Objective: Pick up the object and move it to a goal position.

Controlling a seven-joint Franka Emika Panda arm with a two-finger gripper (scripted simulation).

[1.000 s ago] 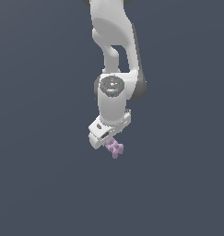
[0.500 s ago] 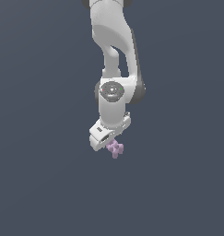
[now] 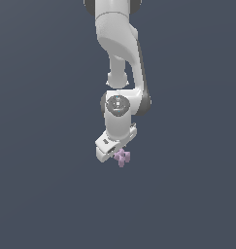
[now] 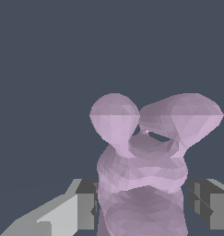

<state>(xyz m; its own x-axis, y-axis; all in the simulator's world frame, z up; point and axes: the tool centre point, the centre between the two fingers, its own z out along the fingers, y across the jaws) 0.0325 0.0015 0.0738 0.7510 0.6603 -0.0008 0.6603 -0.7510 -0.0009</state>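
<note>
The object (image 3: 122,157) is a small pale lilac lumpy piece of rounded knobs. In the exterior view it sticks out just below the white gripper (image 3: 117,154) at the end of the arm. In the wrist view the object (image 4: 145,161) fills the middle, with two rounded knobs pointing away and its body between the two grey fingers (image 4: 85,205). The gripper (image 4: 143,207) is open around the object, a finger on each side. The object's lower part is visible between the fingers.
The white arm (image 3: 122,58) reaches down from the top of the exterior view. Only a plain dark grey-blue background (image 3: 42,146) shows around it; no goal marker shows.
The arm has come down slightly and shifted a little, while the object has stayed in place. The gripper is still open.
</note>
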